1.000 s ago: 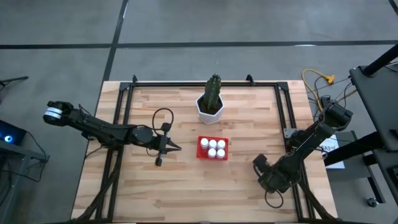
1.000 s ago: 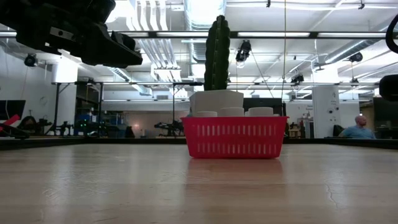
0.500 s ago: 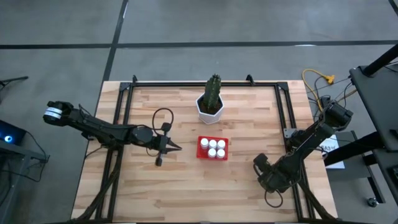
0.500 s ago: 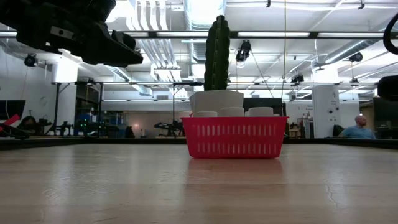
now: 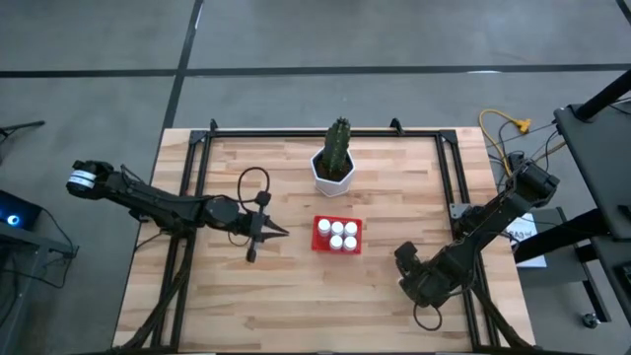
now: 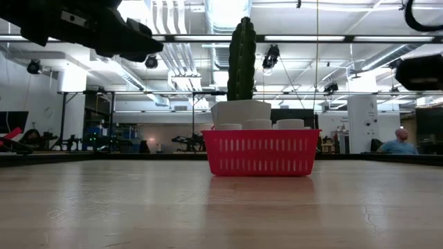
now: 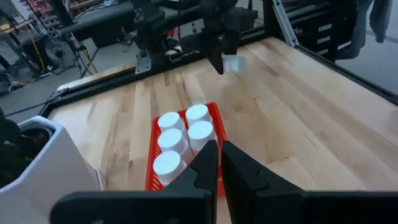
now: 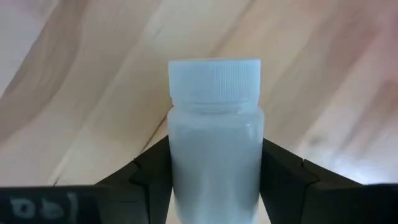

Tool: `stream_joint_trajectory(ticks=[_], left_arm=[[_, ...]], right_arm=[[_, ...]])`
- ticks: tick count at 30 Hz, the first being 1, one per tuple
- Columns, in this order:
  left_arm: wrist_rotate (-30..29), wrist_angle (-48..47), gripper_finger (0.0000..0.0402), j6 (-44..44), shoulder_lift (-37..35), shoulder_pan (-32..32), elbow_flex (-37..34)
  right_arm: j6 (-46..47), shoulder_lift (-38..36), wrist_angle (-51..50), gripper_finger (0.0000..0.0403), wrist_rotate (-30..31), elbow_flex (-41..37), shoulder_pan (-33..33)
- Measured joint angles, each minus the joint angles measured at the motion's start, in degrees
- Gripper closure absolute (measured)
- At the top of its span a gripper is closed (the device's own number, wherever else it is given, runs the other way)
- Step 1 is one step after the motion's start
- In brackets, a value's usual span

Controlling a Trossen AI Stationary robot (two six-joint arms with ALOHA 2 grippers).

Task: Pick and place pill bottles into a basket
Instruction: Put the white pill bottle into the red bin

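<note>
The red basket (image 5: 320,235) stands at mid-table with several white pill bottles (image 5: 343,235) upright in it. My right gripper (image 5: 419,276) hangs over the table's near right part, shut on one more pill bottle (image 8: 214,143); the left wrist view shows that bottle (image 7: 233,63) under the dark fingers. My left gripper (image 5: 282,235) hovers shut and empty just left of the basket, pointing at it (image 7: 217,163). My right gripper pinches the pill bottle's body (image 8: 180,168) between its two fingers (image 8: 152,177), one on each side. The fingers point steeply down and lie across the bottle. The ribbed cap (image 8: 214,78) sticks out sideways from between the fingers, and the bottle looks clear of the wood.
A white pot with a green cactus (image 5: 333,170) stands just beyond the basket. A black frame (image 5: 296,136) runs along the table's far, left and right sides. Bare wood lies between the basket and the right gripper. People and benches show in the room behind (image 6: 401,142).
My right gripper has risen a little and shifted slightly toward the basket, its wrist turning somewhat, with the bottle still between its fingers.
</note>
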Motion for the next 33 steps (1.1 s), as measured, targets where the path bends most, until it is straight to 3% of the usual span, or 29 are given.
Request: stream_joint_trajectory(ticks=[6, 12, 20, 26, 33], left_arm=[[2.9, -0.1, 0.0366, 0.1, 0.4, 0.0, 0.0], [3.1, -0.1, 0.0276, 1.3, 0.5, 0.0, 0.4], [3.1, -0.1, 0.0172, 8.7, 1.4, 0.0, 2.4], [2.9, 0.2, 0.0152, 18.2, 3.8, -0.1, 3.4], [0.7, 1.1, 0.0152, 28.7, 13.6, -0.4, 6.5]], right_arm=[[0.2, 0.0, 0.0, 0.022, 6.0, 5.0, -3.0], [0.2, 0.0, 0.0, 0.022, 12.1, 10.4, -7.1], [0.4, 0.0, 0.9, 0.022, 15.0, 16.3, -13.3], [-2.1, 0.0, 4.3, 0.022, 14.8, 17.0, -17.1], [-4.7, 0.0, 5.9, 0.022, 14.7, 16.7, -20.5]])
